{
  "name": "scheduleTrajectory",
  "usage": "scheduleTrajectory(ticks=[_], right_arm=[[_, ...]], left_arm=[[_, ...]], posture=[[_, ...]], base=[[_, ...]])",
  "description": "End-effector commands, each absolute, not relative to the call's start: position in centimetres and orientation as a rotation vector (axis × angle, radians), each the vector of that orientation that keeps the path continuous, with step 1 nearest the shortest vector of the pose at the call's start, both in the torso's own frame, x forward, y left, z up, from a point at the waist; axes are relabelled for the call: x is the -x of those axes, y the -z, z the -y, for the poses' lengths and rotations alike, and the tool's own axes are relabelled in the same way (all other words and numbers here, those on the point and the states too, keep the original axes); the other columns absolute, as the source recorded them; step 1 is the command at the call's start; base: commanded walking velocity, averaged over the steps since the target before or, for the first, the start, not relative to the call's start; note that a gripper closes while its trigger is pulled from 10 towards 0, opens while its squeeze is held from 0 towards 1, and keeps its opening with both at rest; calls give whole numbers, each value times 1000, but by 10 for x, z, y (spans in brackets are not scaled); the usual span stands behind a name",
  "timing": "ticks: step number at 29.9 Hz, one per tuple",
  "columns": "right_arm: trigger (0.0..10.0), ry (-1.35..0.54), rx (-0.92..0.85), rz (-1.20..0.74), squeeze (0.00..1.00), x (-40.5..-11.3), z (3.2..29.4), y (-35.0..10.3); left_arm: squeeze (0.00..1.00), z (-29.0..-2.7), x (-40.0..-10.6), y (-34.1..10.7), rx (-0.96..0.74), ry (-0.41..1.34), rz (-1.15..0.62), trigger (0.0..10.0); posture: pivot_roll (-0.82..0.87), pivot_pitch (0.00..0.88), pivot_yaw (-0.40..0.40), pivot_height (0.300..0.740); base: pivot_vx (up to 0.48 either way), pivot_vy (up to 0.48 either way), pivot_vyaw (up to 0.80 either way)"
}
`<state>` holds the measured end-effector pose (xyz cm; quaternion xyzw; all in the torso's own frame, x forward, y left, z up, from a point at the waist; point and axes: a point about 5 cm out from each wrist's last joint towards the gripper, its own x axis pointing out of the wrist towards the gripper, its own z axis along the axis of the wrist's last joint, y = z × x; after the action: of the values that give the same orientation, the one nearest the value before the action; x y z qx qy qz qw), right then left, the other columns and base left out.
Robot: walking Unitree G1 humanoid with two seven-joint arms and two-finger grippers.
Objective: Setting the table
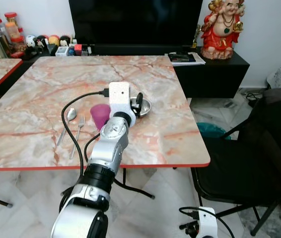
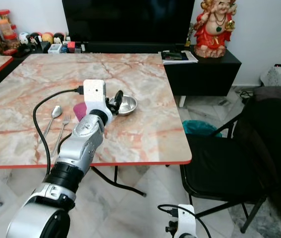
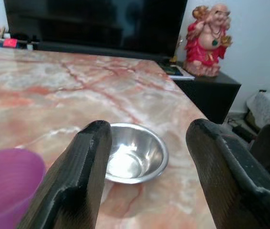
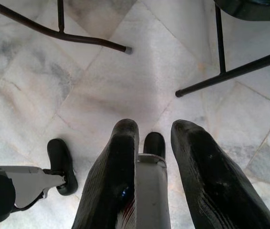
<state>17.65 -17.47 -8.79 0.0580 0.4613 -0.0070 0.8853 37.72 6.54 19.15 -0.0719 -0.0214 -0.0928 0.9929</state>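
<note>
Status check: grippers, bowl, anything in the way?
Left gripper open, over table, aimed at steel bowl. Right gripper hangs idle over floor. Purple cup close beside left gripper; spoon, fork further left.

A small shiny steel bowl (image 3: 134, 153) sits upright and empty on the pink-veined marble table (image 1: 41, 94), toward the robot's right side of the setting. Just beside it on the left stands a magenta plastic cup (image 1: 100, 115), upright with its mouth up. Farther left, near the front edge, a metal spoon (image 1: 68, 120) and a metal fork (image 1: 78, 133) lie flat side by side, handles toward the robot, spoon outermost
</note>
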Motion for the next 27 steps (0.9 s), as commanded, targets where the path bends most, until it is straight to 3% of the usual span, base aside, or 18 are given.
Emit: scheduleTrajectory(ticks=[1,9,15,27], right_arm=[[10000,9,-115,-954,0,-180,175,86],[10000,29,-126,-948,0,-180,177,86],[10000,25,-123,-951,0,-180,176,86],[10000,27,-131,-944,0,-182,174,85]], left_arm=[[0,-61,-382,-206,143,197,79,10000],[0,-69,-379,-207,86,189,170,10000],[0,-87,-388,-238,81,129,306,10000],[0,-82,-392,-230,78,155,269,10000]], posture=[[-102,0,-32,740],[-118,0,-23,740],[-100,0,-27,740],[-105,0,-22,740]], base=[[0,0,0],[0,0,0],[0,0,0],[0,0,0]])
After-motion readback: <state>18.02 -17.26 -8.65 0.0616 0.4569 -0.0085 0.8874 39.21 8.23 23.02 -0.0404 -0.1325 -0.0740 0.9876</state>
